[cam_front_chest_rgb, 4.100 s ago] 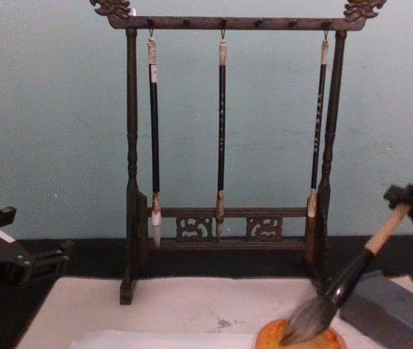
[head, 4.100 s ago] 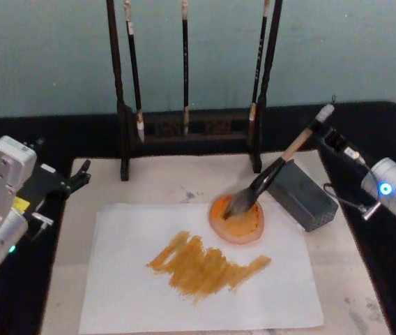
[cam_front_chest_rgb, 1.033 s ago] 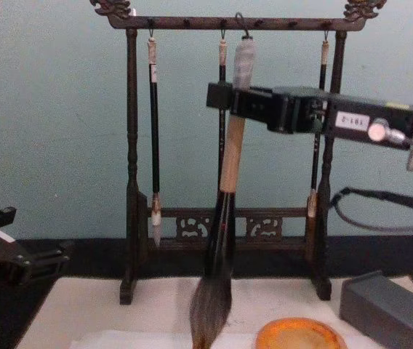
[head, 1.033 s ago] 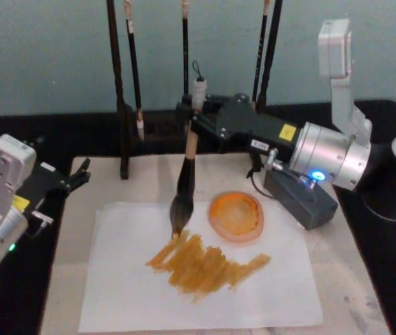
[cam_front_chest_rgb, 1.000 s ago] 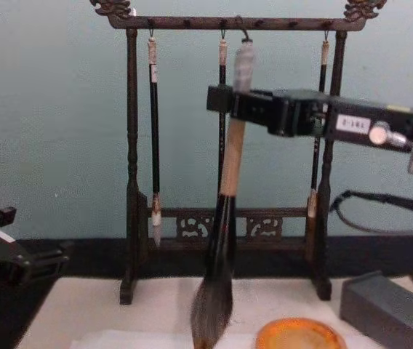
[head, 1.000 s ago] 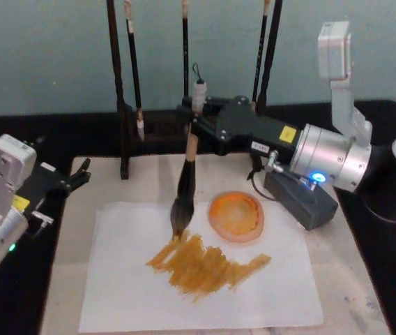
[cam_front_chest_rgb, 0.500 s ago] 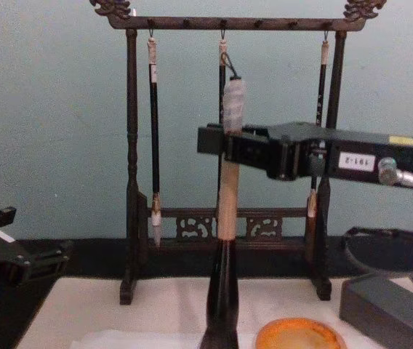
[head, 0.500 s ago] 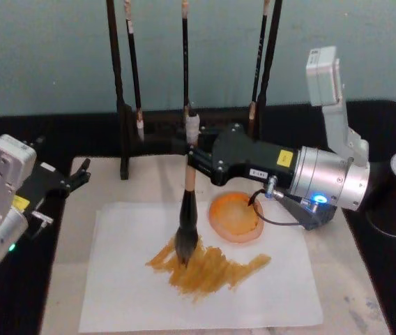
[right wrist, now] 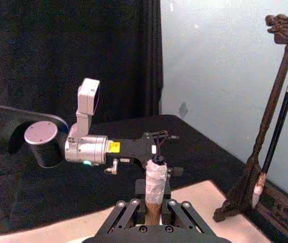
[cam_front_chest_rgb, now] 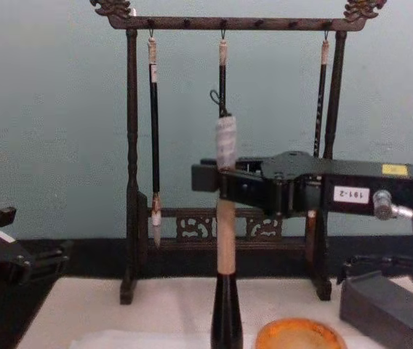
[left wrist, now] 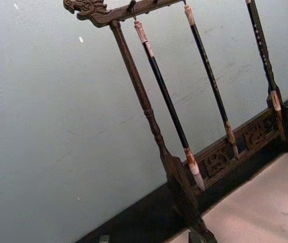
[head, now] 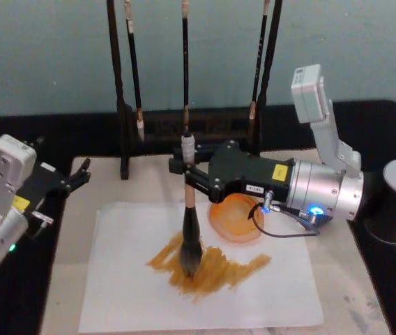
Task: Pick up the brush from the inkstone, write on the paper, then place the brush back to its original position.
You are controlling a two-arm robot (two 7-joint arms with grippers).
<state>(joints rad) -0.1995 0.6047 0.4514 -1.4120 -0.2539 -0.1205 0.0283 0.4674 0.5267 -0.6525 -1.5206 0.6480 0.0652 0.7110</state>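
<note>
Right gripper (head: 186,168), clamped on the upright brush (head: 189,234), holds its tip on orange strokes (head: 234,268) on the paper (head: 125,279); left gripper (head: 82,173) sits parked at left.

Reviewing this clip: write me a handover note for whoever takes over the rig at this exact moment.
Right tool: shut on the upper handle of the brush, holding it upright over the paper.
Left tool: parked to the left of the paper, not touching it.
Brush: bristles pressed onto the orange strokes mid-sheet. The orange dish sits at the paper's far edge.
Done: brush picked up; a patch of strokes is on the paper.
Left: finish the stroke, lift, return the brush to its original position, release.
</note>
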